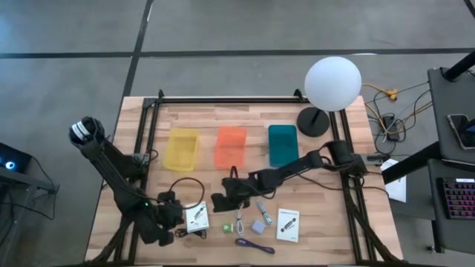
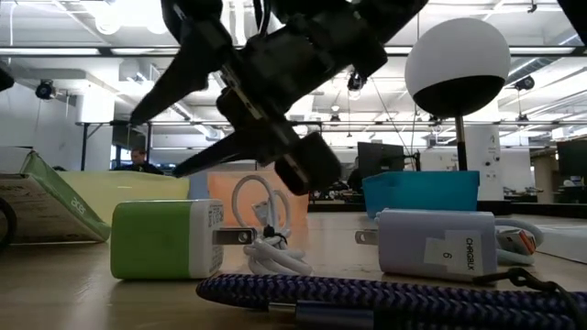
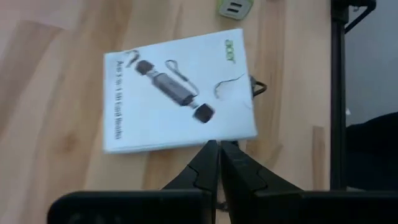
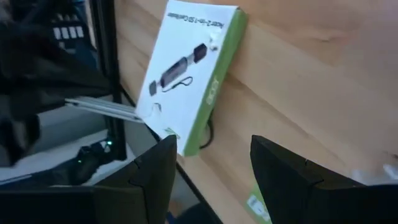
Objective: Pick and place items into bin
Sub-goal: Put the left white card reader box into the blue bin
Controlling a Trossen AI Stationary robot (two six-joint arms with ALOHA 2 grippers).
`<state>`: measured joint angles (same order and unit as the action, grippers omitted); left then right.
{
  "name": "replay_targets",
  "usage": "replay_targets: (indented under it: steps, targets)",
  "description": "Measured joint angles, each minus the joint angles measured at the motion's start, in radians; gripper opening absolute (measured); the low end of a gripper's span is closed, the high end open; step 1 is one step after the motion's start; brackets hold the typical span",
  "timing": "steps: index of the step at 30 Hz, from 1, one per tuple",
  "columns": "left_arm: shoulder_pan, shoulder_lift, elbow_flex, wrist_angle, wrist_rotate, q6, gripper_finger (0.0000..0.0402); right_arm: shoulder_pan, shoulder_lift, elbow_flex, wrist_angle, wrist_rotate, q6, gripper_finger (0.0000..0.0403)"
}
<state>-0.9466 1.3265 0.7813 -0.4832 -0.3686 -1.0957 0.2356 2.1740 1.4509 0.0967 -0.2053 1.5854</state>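
Note:
One white card with black print [image 1: 197,217] lies near the table's near-left corner. In the low view this card [image 2: 46,206] looks tilted, one edge raised. My left gripper [image 3: 218,149] is shut at its edge. My right gripper [image 1: 221,202] hovers open just right of that card, its fingers [image 4: 211,177] pointing toward it. A green cube [image 1: 226,228], white cord [image 1: 239,221], lavender cube [image 1: 257,227], grey cord [image 1: 262,210], second card [image 1: 288,224] and purple cord [image 1: 254,245] rest on the wood. A black cord [image 1: 185,185] sticks out at the first card's near edge. My left gripper meets the card's edge [image 3: 214,138] with the tips of its shut fingers, coming down at a slant from the table's left side. The two fingers sit side by side against that edge, not one above and one below. Whether the tips reach under the card cannot be told.
A yellow bin [image 1: 183,148], an orange bin [image 1: 230,146] and a teal bin [image 1: 282,144] stand in a row at mid-table. A white globe lamp [image 1: 332,83] stands at the far right corner. Black rails [image 1: 145,141] run along both table sides.

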Motion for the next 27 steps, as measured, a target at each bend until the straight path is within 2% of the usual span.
replay_targets:
  steps: [8, 16, 27]
  targets:
    - [0.0, 0.066, -0.001, 0.046, 0.0, -0.051, 0.0002, 0.01, 0.009, 0.001, -0.006, 0.048, 0.009, 0.0191]
    - [0.0, 0.112, 0.0, 0.05, -0.004, -0.052, 0.0002, 0.031, 0.085, 0.058, -0.002, 0.045, 0.034, 0.0191]
    - [0.003, 0.144, -0.002, 0.056, -0.003, -0.051, 0.0002, 0.03, 0.088, 0.094, -0.001, 0.048, -0.04, 0.0191]
